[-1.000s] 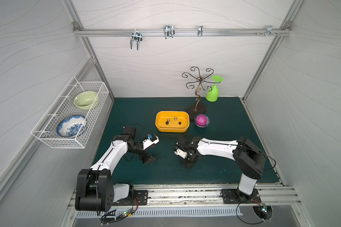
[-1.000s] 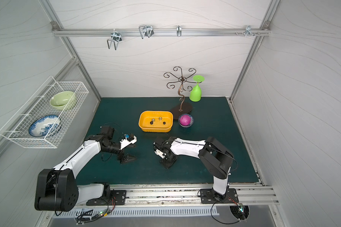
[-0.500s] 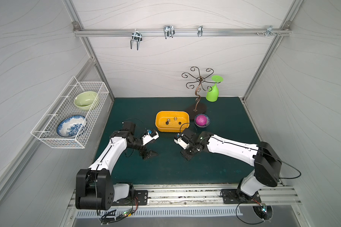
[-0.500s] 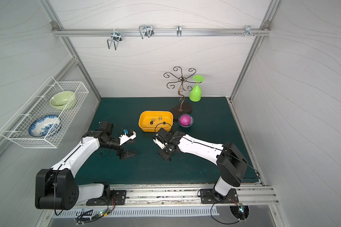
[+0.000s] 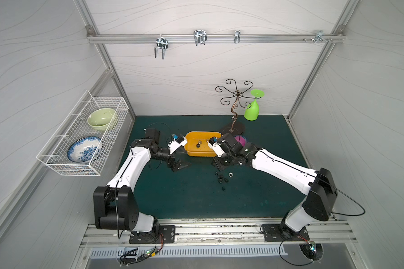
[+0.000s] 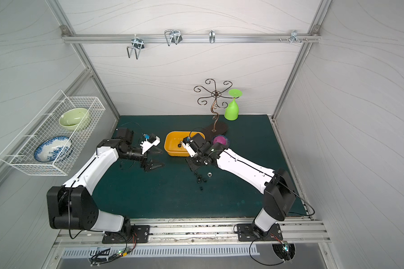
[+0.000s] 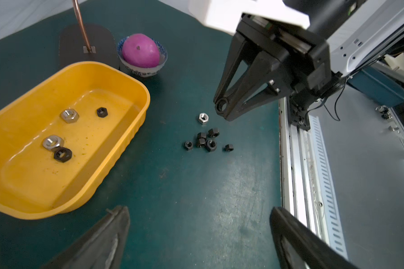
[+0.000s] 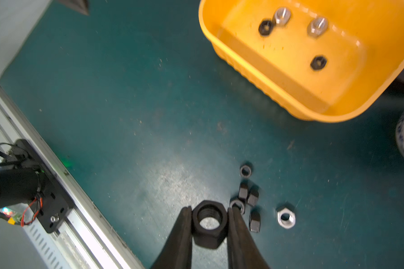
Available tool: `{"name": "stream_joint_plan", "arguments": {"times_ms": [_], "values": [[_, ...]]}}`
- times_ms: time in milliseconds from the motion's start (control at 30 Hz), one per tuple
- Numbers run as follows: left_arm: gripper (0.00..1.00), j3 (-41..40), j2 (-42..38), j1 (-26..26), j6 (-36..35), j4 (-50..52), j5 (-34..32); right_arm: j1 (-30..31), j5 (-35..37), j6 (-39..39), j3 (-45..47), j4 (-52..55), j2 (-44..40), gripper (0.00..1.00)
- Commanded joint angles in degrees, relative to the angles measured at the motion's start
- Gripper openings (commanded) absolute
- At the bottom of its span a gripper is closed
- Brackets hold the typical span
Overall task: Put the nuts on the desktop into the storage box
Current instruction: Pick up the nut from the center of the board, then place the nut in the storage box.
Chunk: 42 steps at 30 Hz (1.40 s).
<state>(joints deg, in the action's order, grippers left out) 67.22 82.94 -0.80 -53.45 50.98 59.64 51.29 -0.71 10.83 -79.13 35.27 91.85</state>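
A cluster of small black nuts (image 5: pixel 222 177) and one silver nut (image 5: pixel 231 174) lies on the teal desktop (image 5: pixel 187 198), in front of the yellow storage box (image 5: pixel 198 153). The left wrist view shows the cluster (image 7: pixel 207 141) and several nuts (image 7: pixel 69 115) inside the box (image 7: pixel 147 97). My right gripper (image 8: pixel 210 209) is shut on a large black nut (image 8: pixel 210 240). It hangs between the box (image 8: pixel 266 76) and the cluster (image 8: pixel 248 194). In both top views my right gripper (image 5: pixel 217 164) (image 6: pixel 193 164) sits by the box's front right corner. My left gripper (image 7: pixel 198 208) stands open and empty left of the box (image 5: pixel 180 165).
A small bowl with a pink ball (image 5: pixel 239 139) stands right of the box. Behind it are a wire stand's dark base (image 5: pixel 233 127) and a green glass (image 5: pixel 252 111). A white wire basket (image 5: pixel 84 135) hangs on the left wall. The grey rail (image 5: pixel 208 228) runs along the front.
My right gripper has risen from the nut cluster and moved back toward the box with the black nut in it. The left gripper has also shifted back toward the box, still open.
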Motion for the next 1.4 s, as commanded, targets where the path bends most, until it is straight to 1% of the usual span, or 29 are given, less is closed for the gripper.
{"name": "stream_joint_plan", "arguments": {"times_ms": [0,200,300,400,500,600,833,1000,1067,1167,1233,1367], "values": [[0.99,4.14,0.99,0.27,6.47,-3.58,3.35,-1.84,-0.10,-0.68,-3.86,-2.74,-0.64,0.21],[0.98,9.09,3.44,0.10,7.11,-5.75,1.31,-5.49,-2.87,-0.20,-10.01,-1.77,3.83,0.21],[0.99,11.11,5.60,-0.02,10.64,-9.68,-1.49,-6.95,-3.78,0.69,-12.02,-2.93,6.03,0.21],[0.99,13.32,8.29,-0.15,15.03,-13.13,-2.18,-8.28,-3.60,1.70,-13.46,-4.48,8.40,0.21],[0.99,15.51,11.17,-0.57,20.28,-16.14,-1.90,-9.50,-1.63,2.80,-14.80,-6.41,11.41,0.21],[0.99,16.54,13.25,-1.36,22.95,-18.45,-2.48,-10.16,1.52,3.36,-17.49,-6.53,15.02,0.21],[0.99,17.99,16.97,-4.22,22.97,-19.65,-8.60,-11.33,6.24,4.38,-23.68,-6.28,23.64,0.20],[0.99,18.51,18.88,-5.12,25.61,-21.53,-12.36,-12.16,8.24,4.84,-28.08,-5.18,29.04,0.21],[0.99,18.82,19.32,-5.53,27.81,-21.29,-13.98,-12.52,9.14,5.18,-30.89,-3.55,31.66,0.21],[0.99,17.41,19.10,-6.04,29.78,-22.72,-13.27,-12.98,9.39,5.32,-34.28,-2.06,34.98,0.21],[0.99,16.05,18.76,-6.58,29.56,-23.73,-13.20,-13.05,10.00,5.52,-35.94,-1.69,36.90,0.21],[0.99,15.99,19.65,-7.05,29.04,-23.85,-14.60,-13.14,10.89,6.15,-36.88,-2.33,38.74,0.20]]}}
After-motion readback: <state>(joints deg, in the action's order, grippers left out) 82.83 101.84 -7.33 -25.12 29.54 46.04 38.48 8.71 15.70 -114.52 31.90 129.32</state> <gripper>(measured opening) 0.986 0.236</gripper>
